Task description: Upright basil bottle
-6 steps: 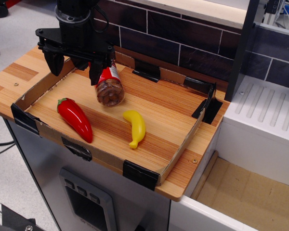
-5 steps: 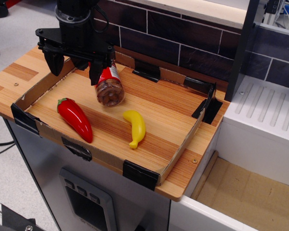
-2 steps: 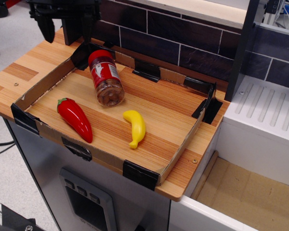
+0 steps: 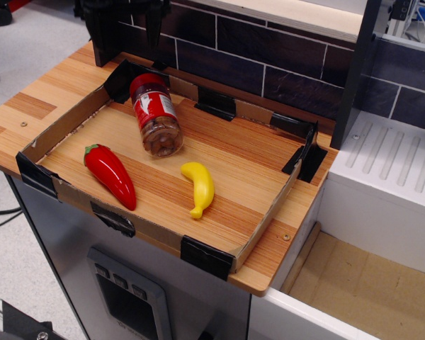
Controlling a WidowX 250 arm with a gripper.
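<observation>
The basil bottle (image 4: pixel 155 115) lies on its side in the back left part of the cardboard tray (image 4: pixel 263 228). Its red cap points to the back corner and its clear bottom, showing brownish contents, points to the front. My gripper (image 4: pixel 126 32) hangs high above the tray's back left corner, behind and above the bottle's cap, apart from it. Its two black fingers (image 4: pixel 103 39) stand wide apart with nothing between them. The upper part of the gripper is cut off by the top edge of the view.
A glossy red chili pepper (image 4: pixel 110 176) lies at the tray's front left. A yellow banana (image 4: pixel 199 187) lies in the middle front. A dark brick wall (image 4: pixel 269 60) runs behind the tray. A white ribbed surface (image 4: pixel 389 166) stands to the right.
My gripper was low with its open fingers around the bottle's cap end. It has lifted up and back, empty. The bottle still lies on its side in the same place.
</observation>
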